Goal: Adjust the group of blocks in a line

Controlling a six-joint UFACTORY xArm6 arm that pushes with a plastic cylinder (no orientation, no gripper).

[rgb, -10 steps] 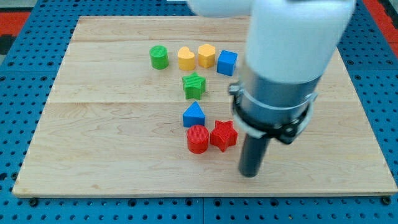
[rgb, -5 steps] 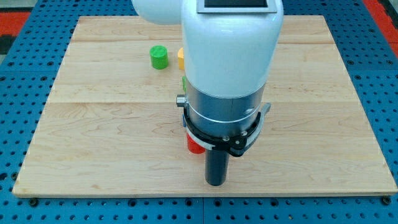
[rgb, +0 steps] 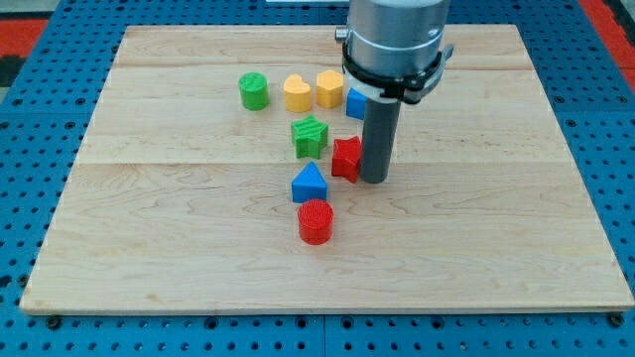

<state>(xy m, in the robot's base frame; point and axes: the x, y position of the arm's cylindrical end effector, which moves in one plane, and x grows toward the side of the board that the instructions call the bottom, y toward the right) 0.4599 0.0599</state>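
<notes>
My tip [rgb: 374, 179] rests on the board, touching the right side of the red star [rgb: 344, 158]. The green star [rgb: 310, 136] is just left of the red star. The blue triangle [rgb: 309, 183] is below them, and the red cylinder [rgb: 316, 222] is below that. In a row near the view's top are the green cylinder [rgb: 254, 90], a yellow heart [rgb: 296, 93], a yellow hexagon [rgb: 329, 88] and a blue cube [rgb: 353, 102], which my arm partly hides.
The wooden board [rgb: 149, 248] lies on a blue pegboard table [rgb: 20, 149]. My arm's body [rgb: 395, 40] covers part of the board's top middle.
My tip swung from the lower right to below the red pair, then up the board. The red star went from beside the red cylinder up to beside the green star.
</notes>
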